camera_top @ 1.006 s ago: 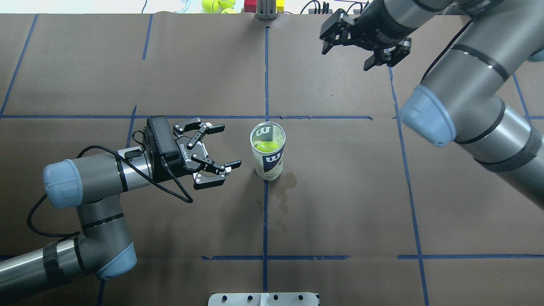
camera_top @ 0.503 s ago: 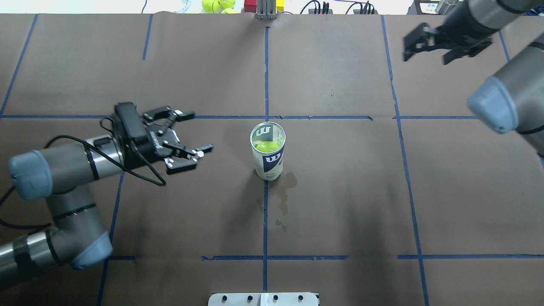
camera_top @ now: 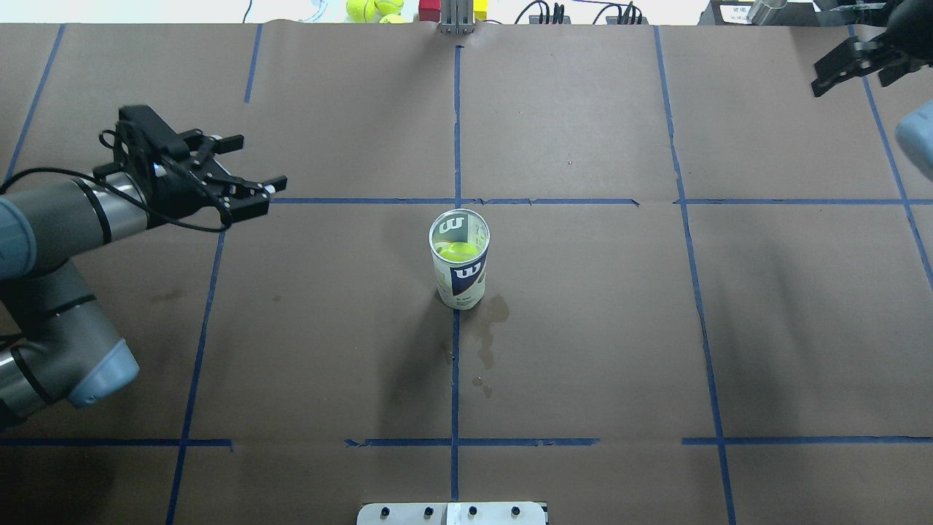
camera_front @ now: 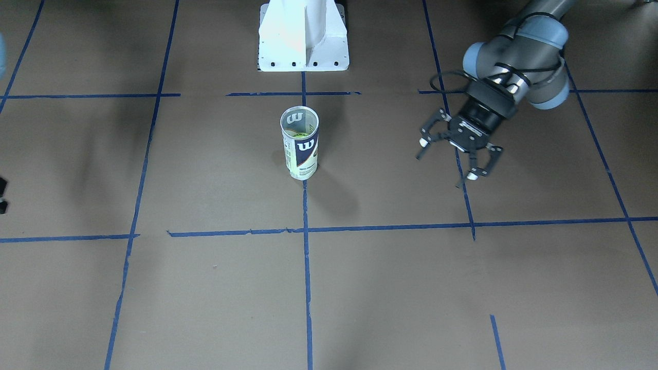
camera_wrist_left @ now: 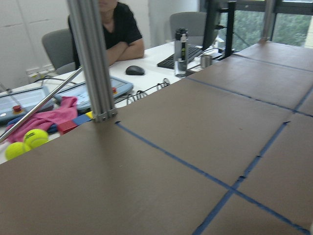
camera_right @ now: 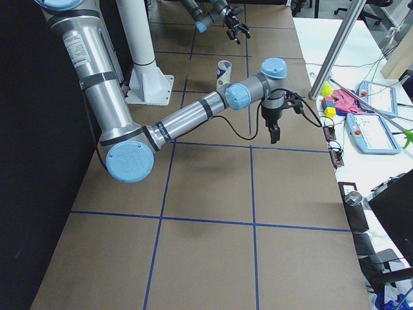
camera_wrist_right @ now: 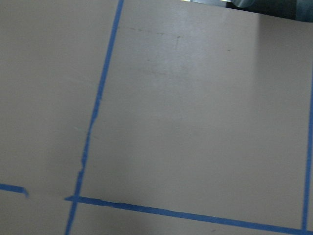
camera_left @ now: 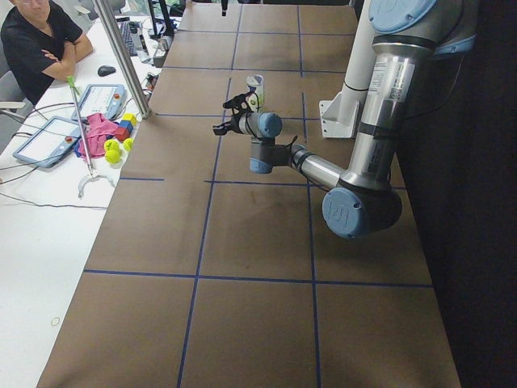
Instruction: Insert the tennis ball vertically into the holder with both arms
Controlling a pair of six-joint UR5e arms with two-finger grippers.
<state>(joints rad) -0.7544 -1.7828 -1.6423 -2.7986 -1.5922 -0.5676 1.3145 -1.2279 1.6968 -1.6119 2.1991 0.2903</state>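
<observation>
The holder [camera_top: 459, 273] stands upright and open-topped at the table's middle, also in the front view [camera_front: 299, 151]. The tennis ball [camera_top: 457, 252] sits inside it, below the rim. My left gripper [camera_top: 255, 164] is open and empty, well to the left of the holder and apart from it; in the front view [camera_front: 446, 165] it hangs above the table. My right gripper [camera_top: 851, 73] is at the far right corner, partly cut off by the view's edge, with its jaws spread and nothing in them. It also shows in the right side view [camera_right: 273, 131].
The white pedestal base [camera_front: 303, 36] stands at the robot's side of the table. Spare tennis balls [camera_top: 372, 9] and coloured blocks lie beyond the far edge by an aluminium post [camera_top: 455, 18]. A dark stain [camera_top: 487, 328] marks the paper near the holder. An operator [camera_left: 36, 40] sits there.
Both arms have drawn away from the holder: the left gripper went left and farther back, the right gripper went right toward the far corner. The holder and ball have not moved.
</observation>
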